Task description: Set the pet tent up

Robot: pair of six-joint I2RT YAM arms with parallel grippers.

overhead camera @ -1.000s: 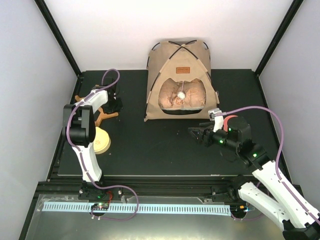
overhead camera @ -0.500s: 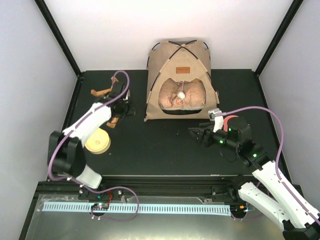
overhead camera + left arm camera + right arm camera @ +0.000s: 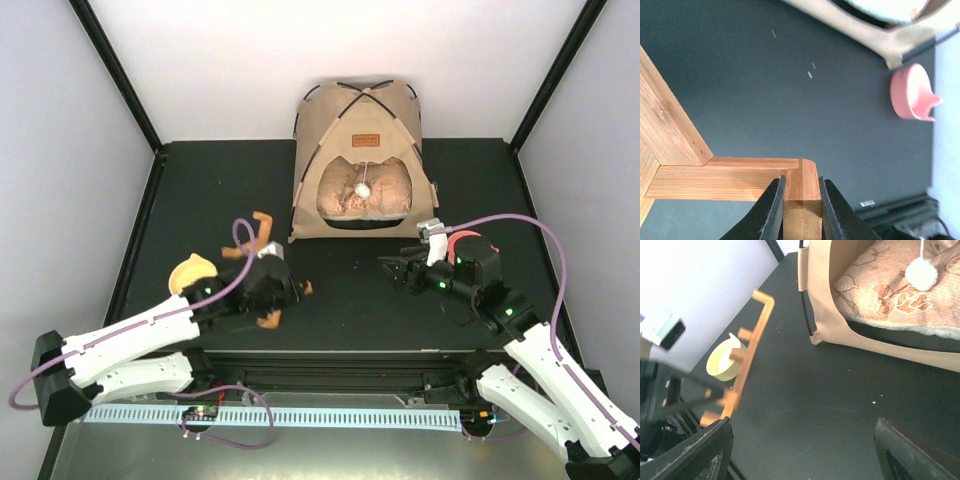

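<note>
Pet tent [image 3: 345,125] at far table [image 3: 200,180] edge

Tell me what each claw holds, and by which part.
Left claw grips the wooden frame at the squared end of one bar. Right claw is open and holds nothing.

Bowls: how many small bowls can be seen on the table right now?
2. A yellow bowl sits front-left of the pet tent, partly covered by the left arm. A pink bowl sits front-right of it, partly hidden behind the right arm.
</note>
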